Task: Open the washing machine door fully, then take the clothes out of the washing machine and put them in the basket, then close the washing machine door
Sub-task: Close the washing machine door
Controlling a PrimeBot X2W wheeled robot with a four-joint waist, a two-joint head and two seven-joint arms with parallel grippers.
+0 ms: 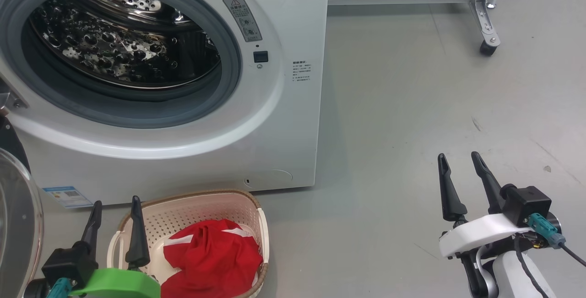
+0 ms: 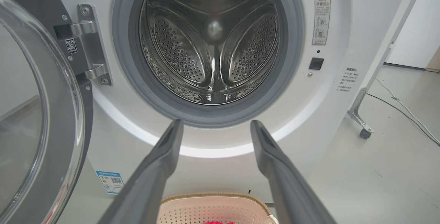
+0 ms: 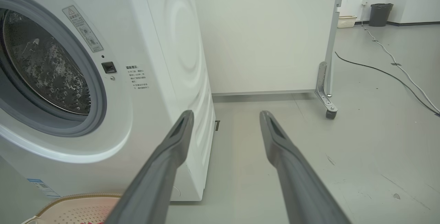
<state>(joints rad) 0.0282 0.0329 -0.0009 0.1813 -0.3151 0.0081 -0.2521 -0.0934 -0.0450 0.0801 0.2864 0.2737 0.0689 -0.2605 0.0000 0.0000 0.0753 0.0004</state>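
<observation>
The white washing machine (image 1: 293,119) stands with its porthole uncovered, and its steel drum (image 2: 213,41) holds no cloth that I can see. Its door (image 2: 37,114) is swung out to the left on its hinge; the glass bowl (image 1: 18,238) shows at the head view's lower left edge. The red clothes (image 1: 213,254) lie in the cream basket (image 1: 219,199) on the floor in front of the machine. My left gripper (image 1: 116,206) hangs open just left of the basket, nothing between its fingers. My right gripper (image 1: 458,160) is open over bare floor, far to the right.
A white partition on a metal foot with a castor (image 1: 487,48) stands behind and to the right of the machine. Cables (image 3: 395,65) run over the grey floor at the right, and a dark bin (image 3: 381,14) stands by the far wall.
</observation>
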